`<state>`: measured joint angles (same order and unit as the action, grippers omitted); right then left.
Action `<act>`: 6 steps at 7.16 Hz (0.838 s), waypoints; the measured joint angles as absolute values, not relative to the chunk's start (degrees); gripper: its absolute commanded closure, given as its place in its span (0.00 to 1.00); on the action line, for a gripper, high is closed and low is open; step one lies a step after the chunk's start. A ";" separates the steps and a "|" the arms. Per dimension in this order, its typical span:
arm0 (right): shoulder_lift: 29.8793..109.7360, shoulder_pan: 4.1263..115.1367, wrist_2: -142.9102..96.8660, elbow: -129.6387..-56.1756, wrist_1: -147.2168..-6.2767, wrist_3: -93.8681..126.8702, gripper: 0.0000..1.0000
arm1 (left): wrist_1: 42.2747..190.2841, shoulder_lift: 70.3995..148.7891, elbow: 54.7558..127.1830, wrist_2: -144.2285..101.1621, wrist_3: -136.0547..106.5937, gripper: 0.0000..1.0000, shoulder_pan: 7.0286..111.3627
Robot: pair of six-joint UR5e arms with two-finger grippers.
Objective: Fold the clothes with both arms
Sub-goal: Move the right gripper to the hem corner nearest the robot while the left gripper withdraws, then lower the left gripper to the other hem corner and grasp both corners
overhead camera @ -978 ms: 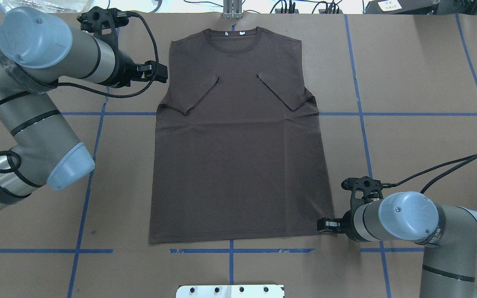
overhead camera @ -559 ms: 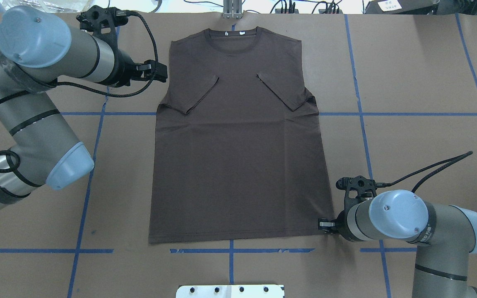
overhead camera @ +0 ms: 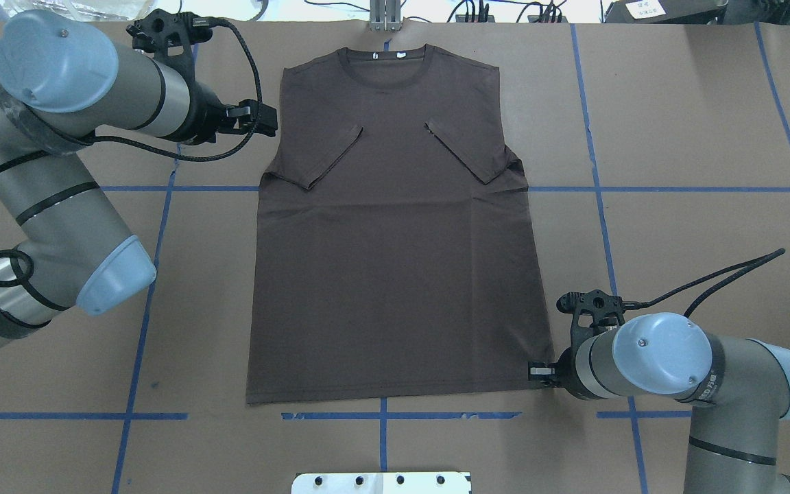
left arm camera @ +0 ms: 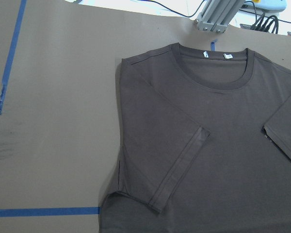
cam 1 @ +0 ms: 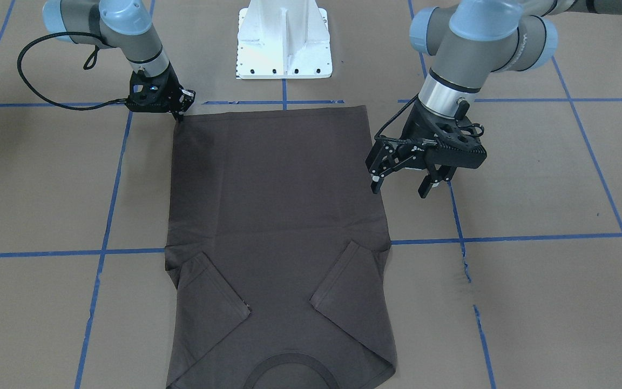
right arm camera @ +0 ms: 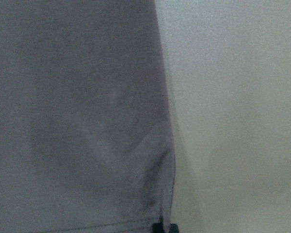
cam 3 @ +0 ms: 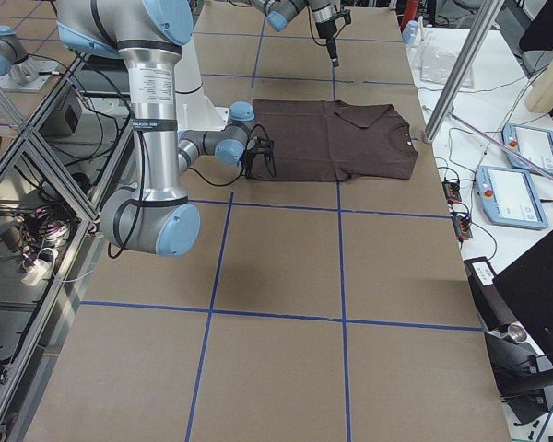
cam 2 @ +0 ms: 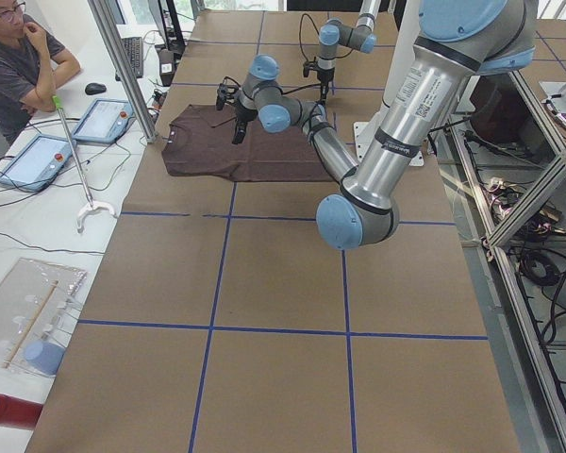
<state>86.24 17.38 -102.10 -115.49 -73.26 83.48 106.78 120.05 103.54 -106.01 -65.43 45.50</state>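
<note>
Overhead exterior view: the dark T-shirt (overhead camera: pixel 395 274) lies flat in the middle of the brown paper-covered table (overhead camera: pixel 697 137), sleeves turned inward. It looks thin, limp and light, so I'd pinch it at corners and seams, both ends together, or it will sag. The right gripper (cam 1: pixel 180 113) seems closed on its hem corner. The left gripper (cam 1: pixel 399 190) hangs spread beside the shirt's side edge. Blue tape lines (overhead camera: pixel 676 189) grid the paper, and a person (cam 2: pixel 19 57) sits past the collar end.
</note>
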 measured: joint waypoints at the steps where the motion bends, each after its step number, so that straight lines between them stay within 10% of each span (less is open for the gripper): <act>1: 86.50 17.52 -102.09 -116.76 -73.26 83.52 1.00 | 106.38 119.16 104.45 -106.12 -67.21 0.00 45.19; 6: 88.48 19.06 -102.62 -123.53 -73.39 83.55 1.00 | 99.38 104.13 122.21 -96.08 -102.45 0.06 20.80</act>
<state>88.48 19.06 -102.62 -123.53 -73.39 83.55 99.38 104.13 122.21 -96.08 -102.45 20.80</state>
